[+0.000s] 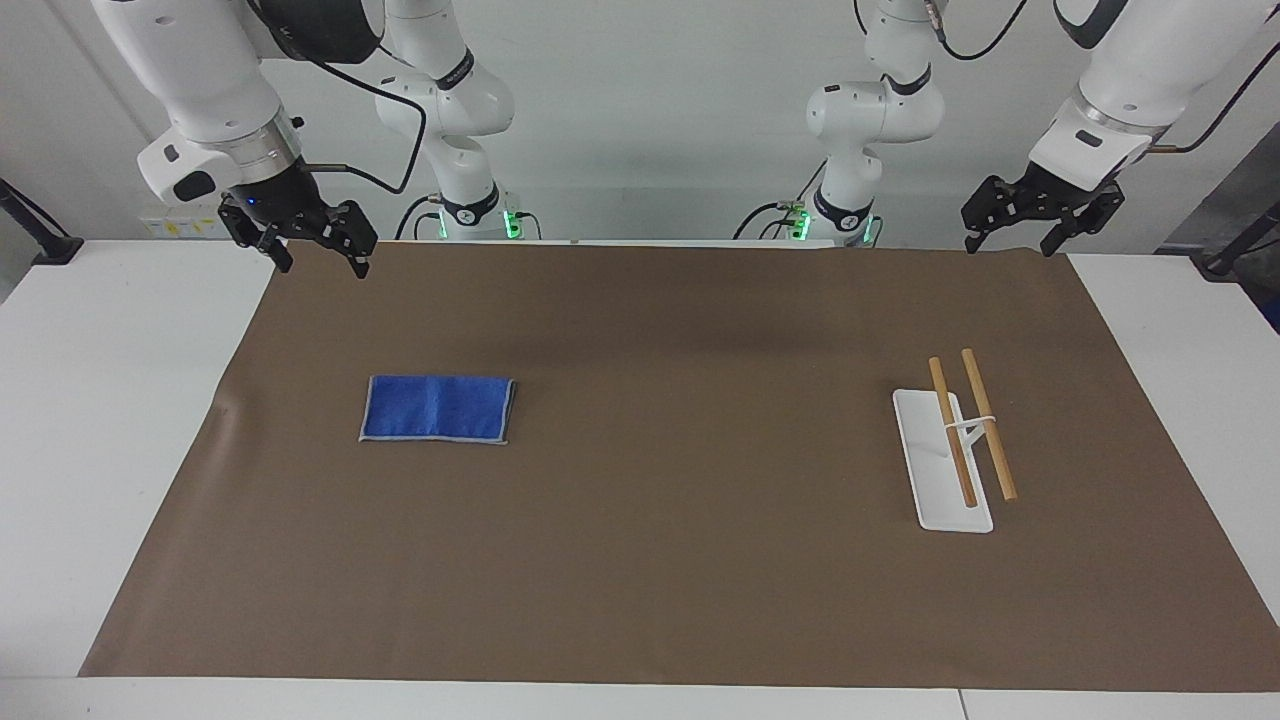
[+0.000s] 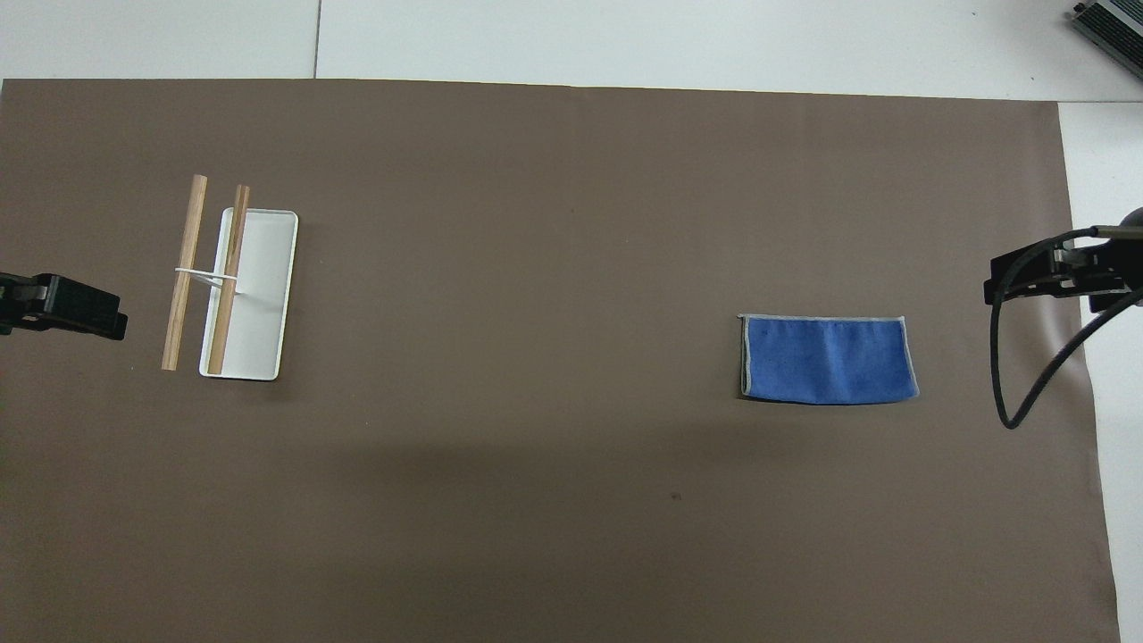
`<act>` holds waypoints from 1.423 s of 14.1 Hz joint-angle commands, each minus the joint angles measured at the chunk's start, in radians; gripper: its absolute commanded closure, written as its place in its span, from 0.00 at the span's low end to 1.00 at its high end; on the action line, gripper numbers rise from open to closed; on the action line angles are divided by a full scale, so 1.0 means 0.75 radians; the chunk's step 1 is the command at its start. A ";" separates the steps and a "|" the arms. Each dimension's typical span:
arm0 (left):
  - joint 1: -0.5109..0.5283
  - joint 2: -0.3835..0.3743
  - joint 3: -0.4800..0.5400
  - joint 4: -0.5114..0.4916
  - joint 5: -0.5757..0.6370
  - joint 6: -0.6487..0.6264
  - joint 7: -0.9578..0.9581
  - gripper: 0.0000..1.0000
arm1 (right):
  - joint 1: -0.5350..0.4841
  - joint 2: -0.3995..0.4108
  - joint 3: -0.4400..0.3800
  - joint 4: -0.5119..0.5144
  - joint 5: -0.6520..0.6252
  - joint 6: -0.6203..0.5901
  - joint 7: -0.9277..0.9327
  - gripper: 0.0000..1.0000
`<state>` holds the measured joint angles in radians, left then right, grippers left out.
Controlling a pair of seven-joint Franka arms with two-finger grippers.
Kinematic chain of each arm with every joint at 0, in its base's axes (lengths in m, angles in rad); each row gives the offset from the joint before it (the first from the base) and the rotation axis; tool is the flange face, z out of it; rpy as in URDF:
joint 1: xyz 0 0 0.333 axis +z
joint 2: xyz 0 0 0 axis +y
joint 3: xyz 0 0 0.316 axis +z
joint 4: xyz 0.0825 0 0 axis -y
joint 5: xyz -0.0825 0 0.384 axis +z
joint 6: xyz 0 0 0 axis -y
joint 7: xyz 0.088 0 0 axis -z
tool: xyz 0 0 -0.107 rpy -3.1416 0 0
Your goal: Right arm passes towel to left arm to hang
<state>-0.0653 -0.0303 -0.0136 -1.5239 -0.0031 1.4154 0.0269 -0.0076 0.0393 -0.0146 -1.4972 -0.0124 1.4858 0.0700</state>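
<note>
Blue towel (image 1: 437, 408) flat | right hand (image 1: 318, 252) raised, open, empty | left hand (image 1: 1010, 240) likewise

No text, label, brand or number can be read on anything here.

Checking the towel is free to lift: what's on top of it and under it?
Nothing lies on the towel; both grippers hang apart from it. It rests flat on the brown mat. It looks folded, so anything inside or beneath it is hidden.
</note>
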 commanded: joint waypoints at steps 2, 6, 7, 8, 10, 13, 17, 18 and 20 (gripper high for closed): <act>0.007 -0.039 0.000 -0.042 -0.014 -0.001 -0.013 0.00 | -0.014 -0.046 0.007 -0.069 0.010 0.029 0.009 0.00; 0.007 -0.039 0.000 -0.042 -0.014 -0.001 -0.013 0.00 | -0.018 -0.048 0.005 -0.072 0.012 0.029 0.001 0.00; 0.007 -0.039 0.000 -0.042 -0.014 -0.001 -0.013 0.00 | -0.016 -0.050 0.005 -0.074 0.010 0.029 0.009 0.00; 0.007 -0.039 0.000 -0.042 -0.014 -0.001 -0.013 0.00 | -0.018 -0.048 0.005 -0.074 0.010 0.031 0.007 0.00; 0.007 -0.039 0.000 -0.042 -0.014 -0.001 -0.013 0.00 | -0.021 -0.048 0.001 -0.072 0.008 0.029 -0.003 0.00; 0.007 -0.039 0.000 -0.040 -0.014 -0.001 -0.013 0.00 | -0.057 -0.046 -0.005 -0.070 0.010 0.066 -0.011 0.00; 0.007 -0.039 0.000 -0.042 -0.014 -0.001 -0.013 0.00 | -0.049 -0.048 -0.001 -0.072 -0.010 0.066 -0.013 0.00; 0.007 -0.039 0.000 -0.042 -0.014 -0.001 -0.013 0.00 | -0.047 -0.048 0.003 -0.074 -0.008 0.066 -0.009 0.00; 0.007 -0.039 0.000 -0.042 -0.014 -0.001 -0.013 0.00 | -0.049 -0.058 0.007 -0.104 0.010 0.072 -0.022 0.00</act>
<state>-0.0652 -0.0303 -0.0136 -1.5239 -0.0031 1.4154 0.0269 -0.0336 0.0304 -0.0205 -1.5199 -0.0143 1.5129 0.0697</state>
